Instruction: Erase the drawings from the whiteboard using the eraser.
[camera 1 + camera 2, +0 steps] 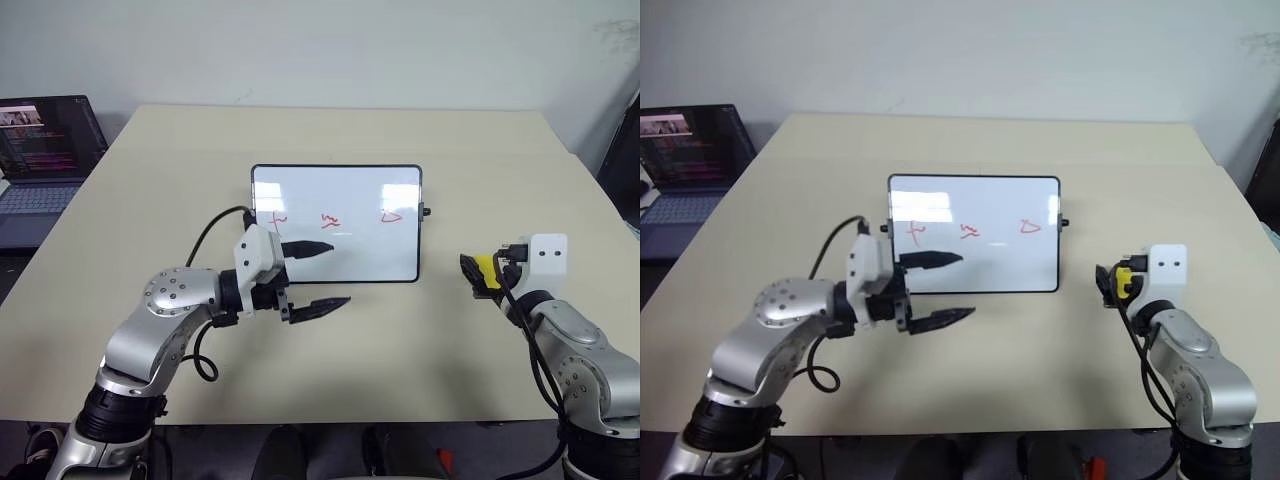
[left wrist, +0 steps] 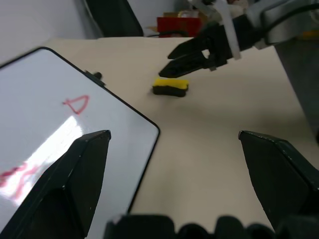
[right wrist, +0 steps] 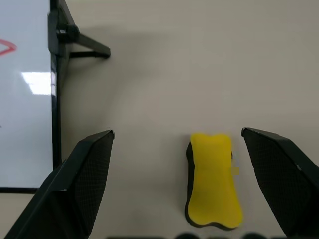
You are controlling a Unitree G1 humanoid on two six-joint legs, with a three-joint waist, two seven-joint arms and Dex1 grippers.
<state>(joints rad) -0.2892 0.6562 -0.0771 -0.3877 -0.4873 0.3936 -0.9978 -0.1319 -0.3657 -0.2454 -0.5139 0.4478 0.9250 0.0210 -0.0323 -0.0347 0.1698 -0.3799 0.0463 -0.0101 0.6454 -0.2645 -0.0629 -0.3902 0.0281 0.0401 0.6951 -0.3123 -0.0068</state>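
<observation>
Whiteboard (image 1: 340,225), small, glossy, thin black frame, stands mid-bench (image 1: 330,350); three red marker drawings (image 1: 332,219) sit in a row across it. Yellow block eraser (image 3: 213,179) with dark underside rests on the bench right of the board, untouched, between the spread fingers of the right pincer (image 3: 199,189). Left pincer (image 1: 312,278) hovers wide open, empty, at the board's near left corner.

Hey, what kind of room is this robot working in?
Probably an office or lab: a plain beige table against a bare wall, an open laptop running beside it, and a small whiteboard with red drawings set out as a test piece.
</observation>
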